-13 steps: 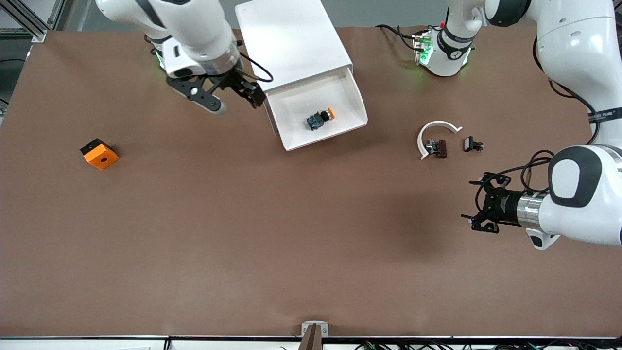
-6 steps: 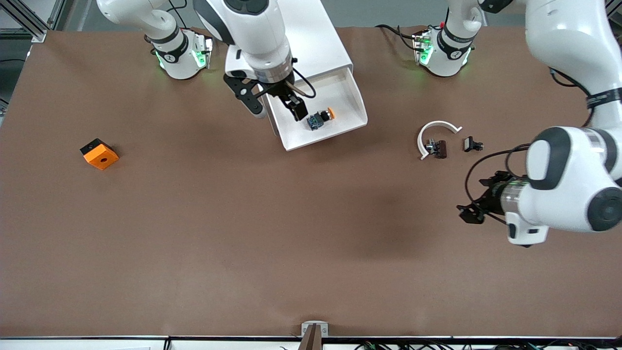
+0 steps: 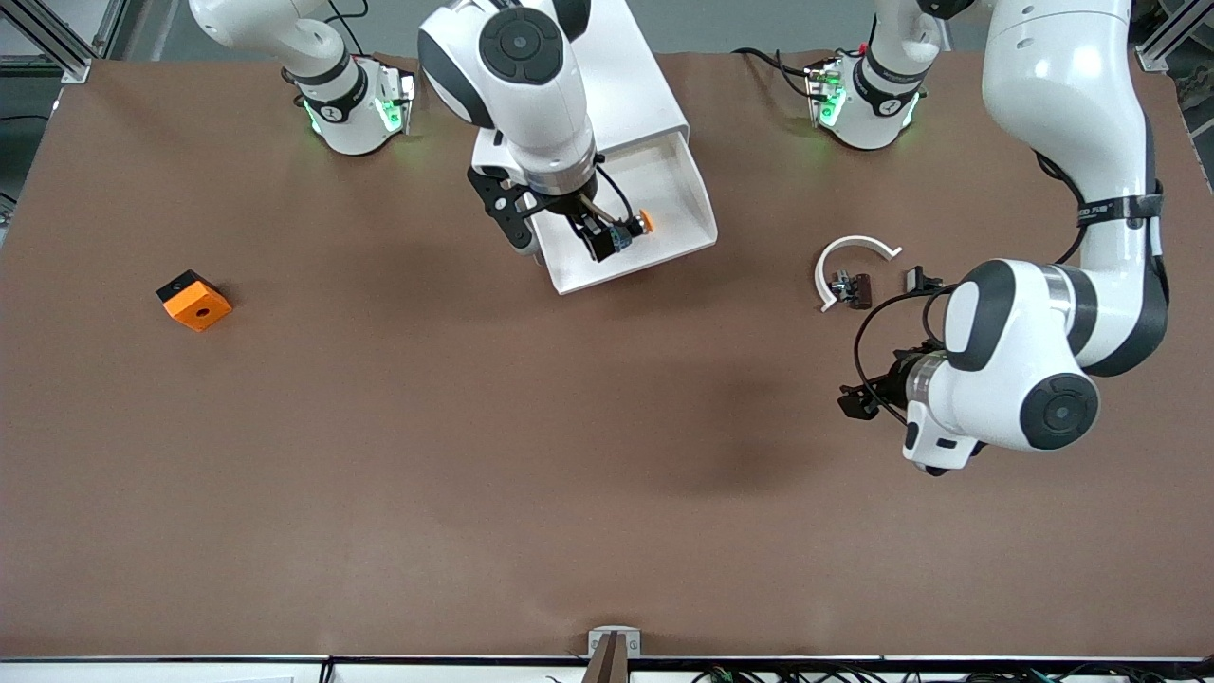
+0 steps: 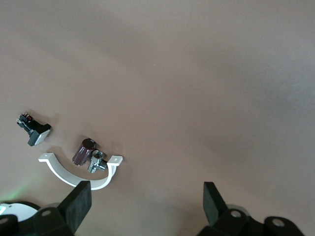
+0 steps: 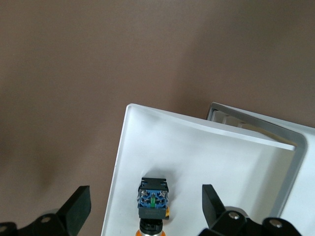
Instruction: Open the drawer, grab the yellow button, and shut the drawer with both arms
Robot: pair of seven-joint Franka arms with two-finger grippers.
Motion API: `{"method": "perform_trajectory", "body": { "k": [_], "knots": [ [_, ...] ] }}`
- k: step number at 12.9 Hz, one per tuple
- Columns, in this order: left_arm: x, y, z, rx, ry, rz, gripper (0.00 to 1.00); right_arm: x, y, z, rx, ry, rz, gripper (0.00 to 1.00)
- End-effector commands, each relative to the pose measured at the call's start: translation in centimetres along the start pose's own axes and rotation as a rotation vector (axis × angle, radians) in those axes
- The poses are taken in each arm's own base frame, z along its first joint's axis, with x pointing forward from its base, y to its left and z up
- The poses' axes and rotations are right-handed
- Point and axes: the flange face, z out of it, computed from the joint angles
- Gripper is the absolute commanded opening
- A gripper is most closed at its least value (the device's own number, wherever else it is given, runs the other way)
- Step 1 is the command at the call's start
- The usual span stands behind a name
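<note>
Drawer open, button not picked yet, close still to do.

Nearest you, the left pincer (image 3: 858,398) hangs over bare bench (image 3: 474,474), jaws wide and empty; that arm is moving. Just up from it lie the white C-shaped ring (image 3: 847,261), a small dark part (image 4: 87,151) inside its curve, and a black clip (image 4: 33,130) beside them. The orange block (image 3: 193,300) sits toward the right arm's end. Further up, the drawer (image 3: 683,204) stands pulled out, with the button (image 3: 631,229) lying in its tray. The right pincer (image 3: 560,232) is over it, jaws wide, one finger (image 3: 598,242) inside the tray, the other over the drawer's side wall. You can't see contact: the button's orange cap is cut off in the right wrist view, and the arm covers part of the cabinet (image 3: 626,76).
</note>
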Motion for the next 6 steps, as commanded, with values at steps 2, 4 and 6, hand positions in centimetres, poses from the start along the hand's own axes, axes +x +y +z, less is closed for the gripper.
{"method": "perform_trajectory", "body": {
  "k": [2, 4, 6],
  "knots": [
    [-4.3, -0.1, -0.1, 0.034, 0.019, 0.063, 1.0, -0.9, -1.6, 1.7, 0.024, 0.001, 0.016, 1.0],
    [-6.9, -2.3, 0.9, 0.04, 0.04, 0.08, 1.0, -1.1, -2.2, 3.0, 0.033, -0.001, 0.017, 1.0],
    [-8.9, -3.5, 1.5, 0.02, 0.059, 0.098, 1.0, -2.1, -2.0, 3.7, 0.022, 0.003, -0.001, 1.0]
  ]
}}
